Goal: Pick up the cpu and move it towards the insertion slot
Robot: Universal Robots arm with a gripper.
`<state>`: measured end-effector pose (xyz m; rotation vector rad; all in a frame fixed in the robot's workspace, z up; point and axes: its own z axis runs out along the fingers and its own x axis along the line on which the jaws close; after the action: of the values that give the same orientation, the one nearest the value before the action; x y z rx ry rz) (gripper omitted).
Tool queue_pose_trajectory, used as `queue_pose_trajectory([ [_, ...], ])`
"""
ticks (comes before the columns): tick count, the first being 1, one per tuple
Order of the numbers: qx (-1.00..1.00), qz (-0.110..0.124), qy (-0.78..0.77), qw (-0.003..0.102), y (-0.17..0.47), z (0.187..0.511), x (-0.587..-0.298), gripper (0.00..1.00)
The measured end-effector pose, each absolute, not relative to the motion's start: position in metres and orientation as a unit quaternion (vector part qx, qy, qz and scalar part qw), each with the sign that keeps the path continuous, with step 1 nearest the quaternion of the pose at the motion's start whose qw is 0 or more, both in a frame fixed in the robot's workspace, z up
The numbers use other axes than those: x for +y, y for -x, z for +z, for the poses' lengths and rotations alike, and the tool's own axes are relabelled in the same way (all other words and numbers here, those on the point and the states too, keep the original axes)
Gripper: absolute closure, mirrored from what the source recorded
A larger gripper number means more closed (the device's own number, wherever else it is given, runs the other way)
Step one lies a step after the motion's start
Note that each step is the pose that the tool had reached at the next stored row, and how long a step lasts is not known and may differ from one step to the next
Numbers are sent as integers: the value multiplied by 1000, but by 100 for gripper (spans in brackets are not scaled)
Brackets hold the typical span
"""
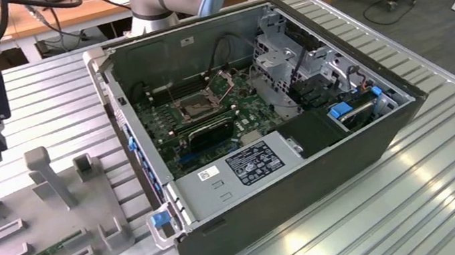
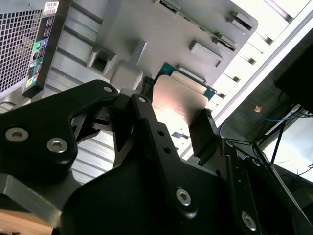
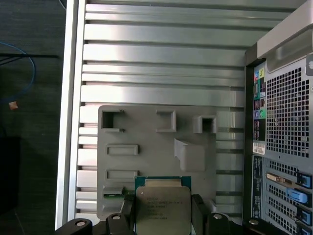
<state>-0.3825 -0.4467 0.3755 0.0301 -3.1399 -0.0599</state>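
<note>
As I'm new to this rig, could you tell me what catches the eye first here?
The open PC case dominates the exterior view, its slot showing on the green motherboard. In the first wrist view, the jaws grip the cpu, with a grey tray beyond it.

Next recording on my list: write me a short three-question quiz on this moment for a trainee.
1. True or false: the cpu already sits in the insertion slot.
2. What are the gripper's fingers clamped on? A. a cable B. the cpu C. nothing
3. Fill in: in the exterior view, the gripper is off to the exterior view's ____ of the open computer case.

Key: 1 false, since it is held between the fingers, away from the case; 2 B; 3 left.
</note>
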Motion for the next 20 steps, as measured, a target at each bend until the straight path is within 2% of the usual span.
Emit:
queue_pose_trajectory([
  [20, -1000, -19, -10, 0, 370, 376, -447, 46],
])
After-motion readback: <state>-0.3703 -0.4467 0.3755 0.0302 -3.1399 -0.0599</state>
